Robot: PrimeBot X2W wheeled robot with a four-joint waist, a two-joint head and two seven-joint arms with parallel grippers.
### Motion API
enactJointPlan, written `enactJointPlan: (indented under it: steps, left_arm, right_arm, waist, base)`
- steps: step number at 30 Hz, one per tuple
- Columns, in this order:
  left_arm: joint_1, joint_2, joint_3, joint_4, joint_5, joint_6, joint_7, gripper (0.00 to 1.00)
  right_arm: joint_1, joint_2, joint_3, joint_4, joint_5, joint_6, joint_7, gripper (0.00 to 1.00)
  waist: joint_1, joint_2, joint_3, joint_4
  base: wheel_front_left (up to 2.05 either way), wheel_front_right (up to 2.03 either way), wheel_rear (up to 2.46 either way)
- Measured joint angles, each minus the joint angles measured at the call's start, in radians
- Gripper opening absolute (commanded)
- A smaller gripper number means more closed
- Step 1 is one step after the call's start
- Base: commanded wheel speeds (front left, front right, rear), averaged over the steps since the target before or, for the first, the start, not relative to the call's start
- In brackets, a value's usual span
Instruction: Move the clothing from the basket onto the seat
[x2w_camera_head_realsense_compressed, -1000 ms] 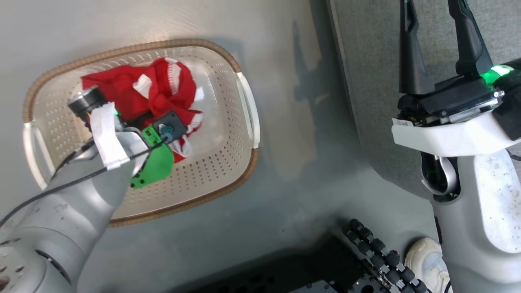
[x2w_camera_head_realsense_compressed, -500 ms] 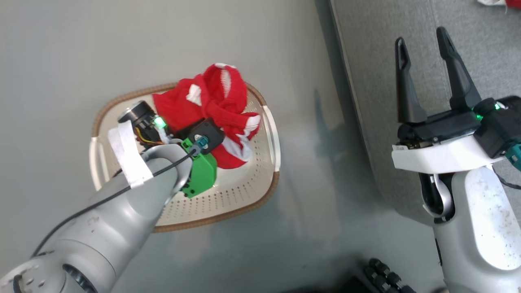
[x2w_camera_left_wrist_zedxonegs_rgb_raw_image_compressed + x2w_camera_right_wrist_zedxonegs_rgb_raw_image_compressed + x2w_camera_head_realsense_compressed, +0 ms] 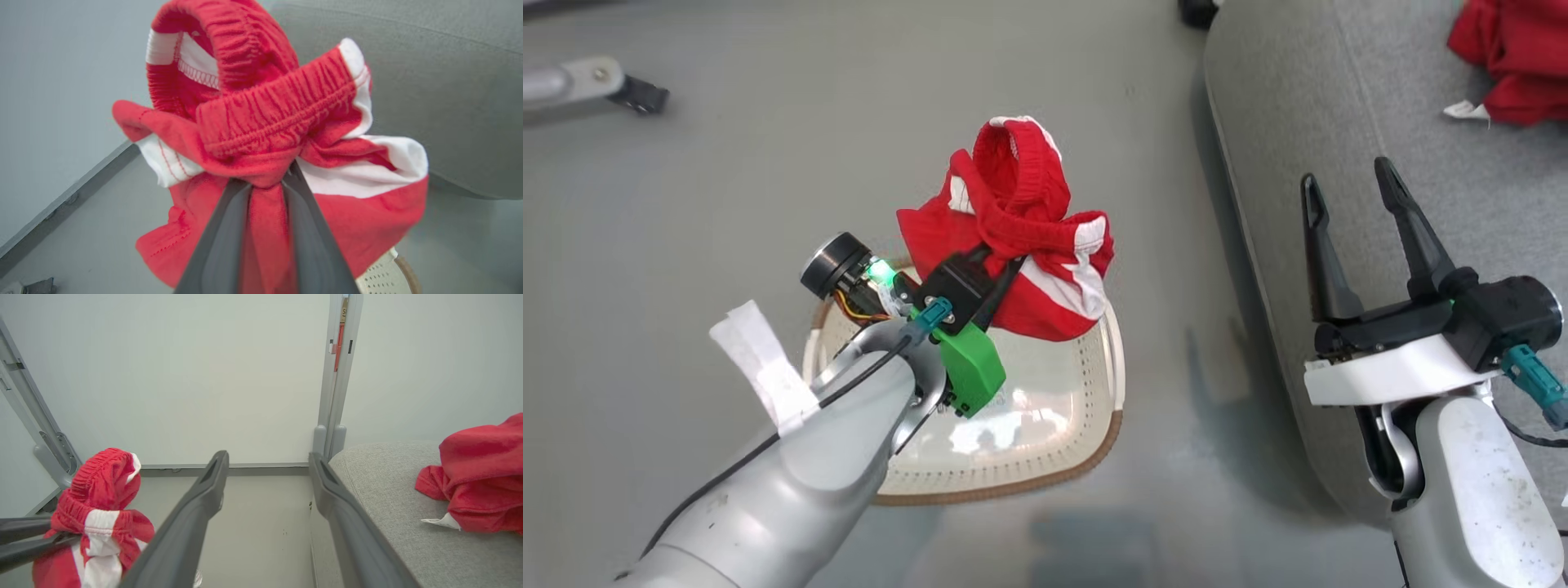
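Note:
My left gripper point(image 3: 1003, 263) point(image 3: 267, 181) is shut on a red garment with broad white stripes point(image 3: 1021, 237) point(image 3: 265, 122), holding the bunched cloth in the air above the basket point(image 3: 1045, 482). The basket's cream floor is bare, and a corner of its rim point(image 3: 384, 277) shows below the cloth. To the right is the light-grey seat point(image 3: 1339, 106) point(image 3: 400, 522), with a red jersey point(image 3: 1515, 65) point(image 3: 478, 486) and its white tag lying on it. My right gripper point(image 3: 1346, 175) point(image 3: 267, 458) is open and holds nothing at the seat's left edge. The right wrist view also shows the striped garment point(image 3: 98, 514).
A grey metal bar point(image 3: 572, 82) lies on the floor at the far left. Behind the seat stands a pale wall with a grey upright post point(image 3: 336, 384) and a slanted grey rail point(image 3: 24, 412). Grey floor point(image 3: 768, 163) surrounds the basket.
The head camera has shifted. My left gripper has lifted the striped garment up out of the basket toward the seat. The right gripper stays open.

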Motion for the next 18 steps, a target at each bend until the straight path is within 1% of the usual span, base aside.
enactJointPlan:
  steps: [7, 10, 18]
  left_arm:
    - [0.072, -0.005, 0.142, -0.135, 0.011, 0.009, 0.000, 0.00]
    - [0.102, -0.011, 0.188, -0.181, 0.025, 0.011, 0.000, 0.00]
    - [0.143, -0.036, 0.256, -0.259, 0.072, -0.006, 0.000, 0.00]
  right_arm:
    - [0.041, 0.000, 0.002, 0.014, 0.007, 0.000, 0.000, 1.00]
    - [0.062, 0.000, 0.001, 0.018, 0.009, 0.000, 0.000, 1.00]
    - [0.109, 0.000, -0.003, 0.020, 0.017, 0.000, 0.000, 1.00]
  waist:
    - [0.0000, 0.0000, -0.094, 0.018]
    - [0.0000, 0.0000, -0.130, 0.022]
    - [0.0000, 0.0000, -0.202, 0.027]
  base:
    - [0.00, 0.00, 0.00]
    - [0.00, 0.00, 0.00]
    - [0.00, 0.00, 0.00]
